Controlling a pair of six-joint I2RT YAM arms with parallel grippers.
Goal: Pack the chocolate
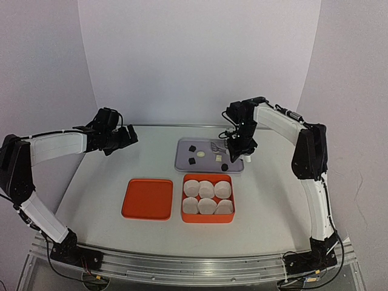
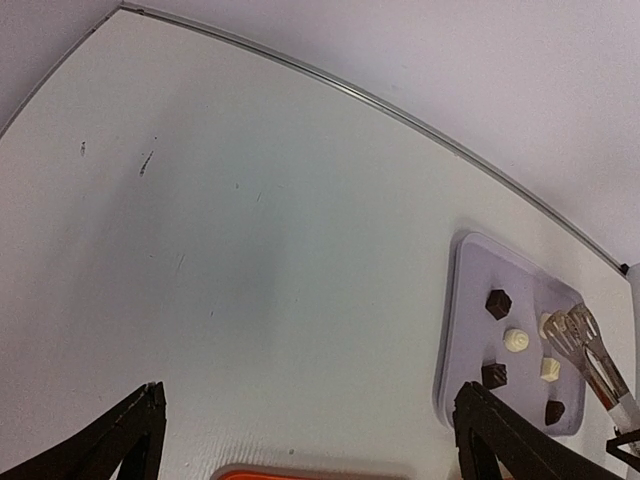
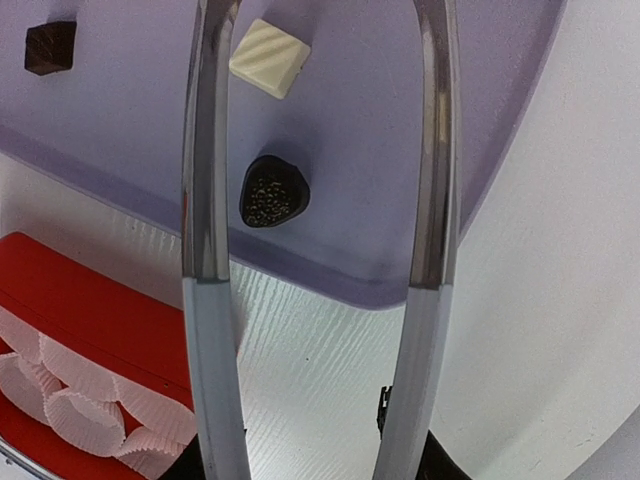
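White tabletop point(image 1: 109, 176), lavender tray point(image 1: 182, 162): your right gripper point(image 1: 241, 151), clamped on steel tongs point(image 3: 210, 200), holds their arms spread either side of a dark chocolate point(image 3: 275, 192) near the tray's front rim. It sits closer to one arm, so an uneven squeeze could skid it away. It looks a squat rounded wedge, speckled face up, with no clear long axis. Your left gripper point(image 1: 124, 139) hangs with fingers apart, empty.

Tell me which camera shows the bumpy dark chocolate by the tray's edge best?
The right wrist view: the dark chocolate sits close up between the tongs, bumps clear. The top and left wrist views show only a tiny dark speck.
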